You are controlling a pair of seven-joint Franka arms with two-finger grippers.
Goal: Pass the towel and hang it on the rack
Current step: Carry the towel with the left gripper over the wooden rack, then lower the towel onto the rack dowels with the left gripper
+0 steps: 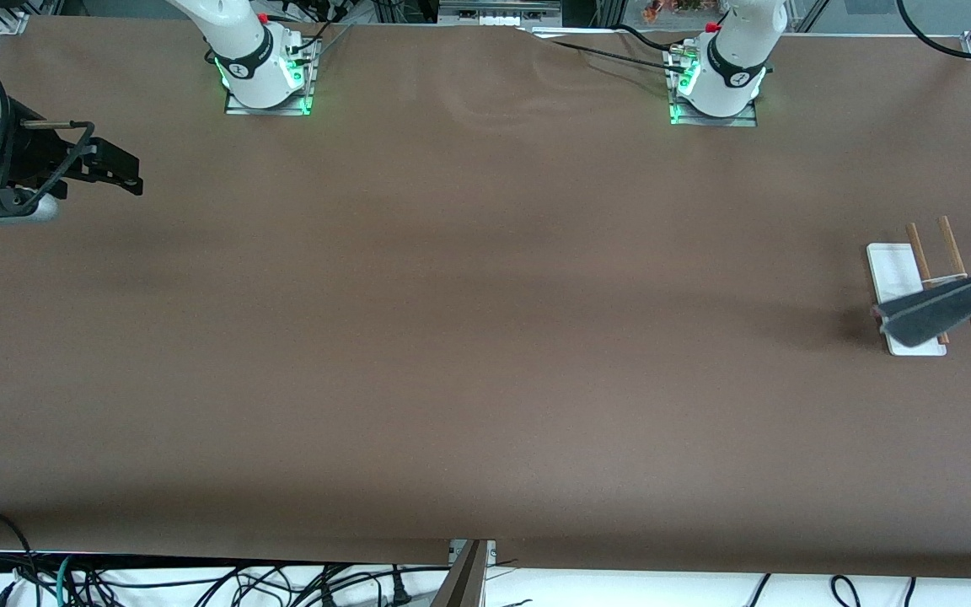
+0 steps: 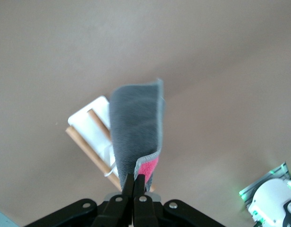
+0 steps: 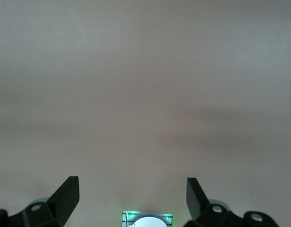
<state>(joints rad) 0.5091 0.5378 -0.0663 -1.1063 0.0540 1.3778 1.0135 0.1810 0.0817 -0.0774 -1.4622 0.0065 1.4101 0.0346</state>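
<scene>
Left wrist view: left tool (image 2: 134, 182) pinched shut on towel (image 2: 136, 127) corner, cloth hanging over the rack (image 2: 96, 137). Risk: drape lands beside the rods, slides to counter (image 1: 485, 337). Right tool (image 3: 131, 191) wide open, empty, waiting well apart from the rack.

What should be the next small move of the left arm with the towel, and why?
Probably lower the towel so it drapes across the rack's rods. The left gripper is shut on one towel edge, and the cloth hangs over the rack, not yet resting on it. The right gripper waits open.
</scene>
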